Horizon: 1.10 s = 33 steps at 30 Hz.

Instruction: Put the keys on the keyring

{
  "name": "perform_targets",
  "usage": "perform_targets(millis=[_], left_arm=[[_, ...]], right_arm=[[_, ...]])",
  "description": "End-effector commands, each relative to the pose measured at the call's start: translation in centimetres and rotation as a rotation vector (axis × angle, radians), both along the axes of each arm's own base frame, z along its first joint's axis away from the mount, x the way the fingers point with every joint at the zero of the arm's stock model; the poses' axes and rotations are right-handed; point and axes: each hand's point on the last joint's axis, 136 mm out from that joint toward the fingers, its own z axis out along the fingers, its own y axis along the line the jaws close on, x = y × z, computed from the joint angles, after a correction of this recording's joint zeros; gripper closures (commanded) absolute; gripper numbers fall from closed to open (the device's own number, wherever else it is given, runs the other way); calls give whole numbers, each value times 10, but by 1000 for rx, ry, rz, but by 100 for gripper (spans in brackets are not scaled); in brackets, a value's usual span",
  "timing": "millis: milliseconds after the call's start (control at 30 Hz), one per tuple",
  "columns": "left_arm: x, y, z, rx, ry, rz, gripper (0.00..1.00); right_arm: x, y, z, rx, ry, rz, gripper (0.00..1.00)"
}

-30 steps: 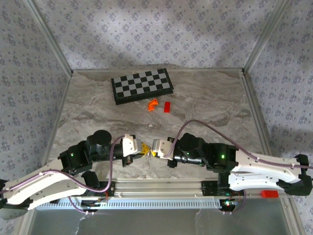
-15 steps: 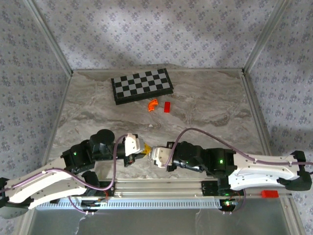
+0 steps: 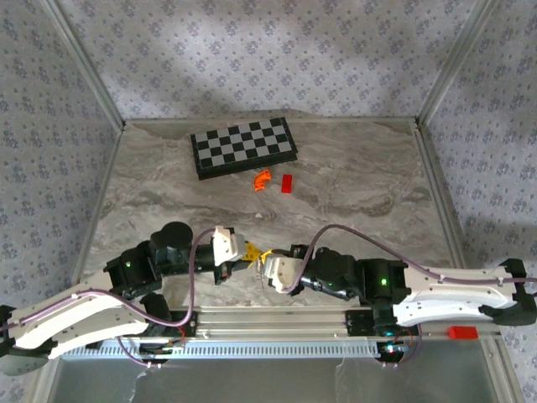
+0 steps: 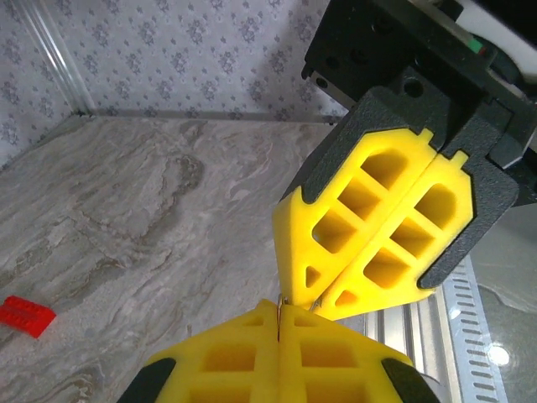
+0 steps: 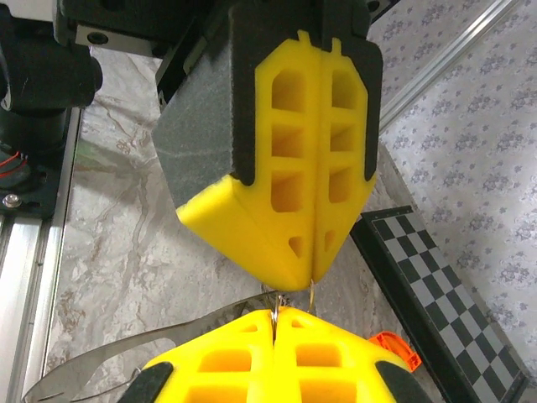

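My left gripper (image 3: 251,253) and right gripper (image 3: 266,263) meet tip to tip well above the table near its front edge. In the left wrist view my left gripper (image 4: 279,322) is shut on a thin silvery wire, the keyring's ring (image 4: 279,307). The right gripper (image 4: 313,300) hangs shut right above it. From the right wrist, my right gripper (image 5: 275,324) pinches a thin metal loop, and a silver key blade (image 5: 126,356) runs from it to the lower left. The left gripper (image 5: 312,274) is shut above, with the ring's wire (image 5: 311,291) at its seam. The key's head and the keyring's tag are hidden.
A black-and-white checkerboard (image 3: 243,147) lies at the back of the marble table. In front of it are an orange curved piece (image 3: 263,179) and a red block (image 3: 287,183). A metal rail (image 3: 277,323) runs along the near edge under both arms.
The right gripper has slid a little right and toward the near edge. The left gripper has shifted slightly away from it. Both stay shut with their tips together.
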Motion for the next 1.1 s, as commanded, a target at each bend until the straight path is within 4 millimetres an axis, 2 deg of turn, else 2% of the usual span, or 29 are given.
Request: perform_targets(millis=[0,500,700,933,1067], left_arm=[[0,-2,29,-115,-38,0,100],[-1,-3,34,-146,-39,-3,100],[-2,-3,35,-157,-35,-6,100],[-8,0,40,-189,-42,-34,100],[-19,3,46,-218,-48,-85,100]], right_arm=[[-5,-1,3,22,-9,18,100],[-5,-9,5,48,-8,7,86],[-6,-12,8,68,-3,10,84],[-15,-23,30,159,59,51,82],[-19,-31,48,253,142,111,75]])
